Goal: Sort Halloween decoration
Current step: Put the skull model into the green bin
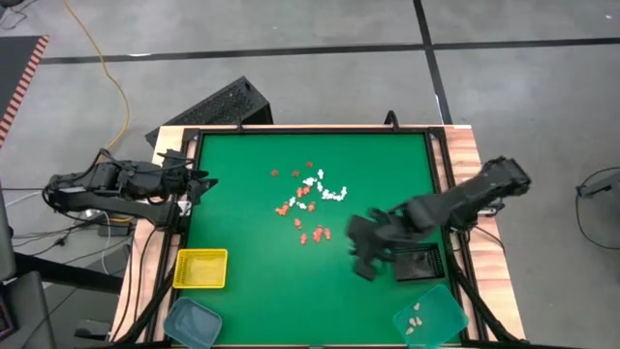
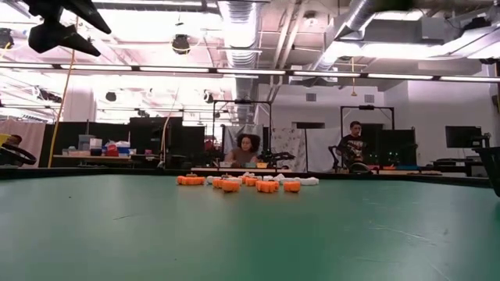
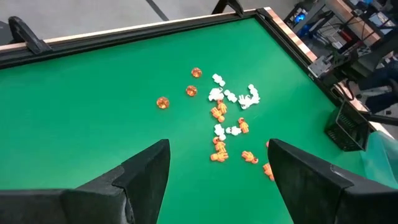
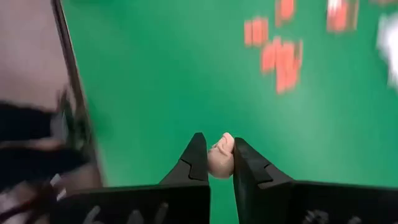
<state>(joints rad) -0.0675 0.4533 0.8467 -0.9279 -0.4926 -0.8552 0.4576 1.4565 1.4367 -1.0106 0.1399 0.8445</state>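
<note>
Green felt table (image 1: 252, 223): the right gripper (image 4: 213, 163), clenched on a cream trinket (image 4: 219, 156), should carry it level to the teal tray (image 1: 444, 308) at five o'clock, while the left gripper (image 3: 217, 171) waits spread at nine.

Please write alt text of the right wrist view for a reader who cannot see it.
The right pincer is shut on a small cream trinket, held above the green table. Blurred orange-red trinkets lie on the table farther off.
</note>
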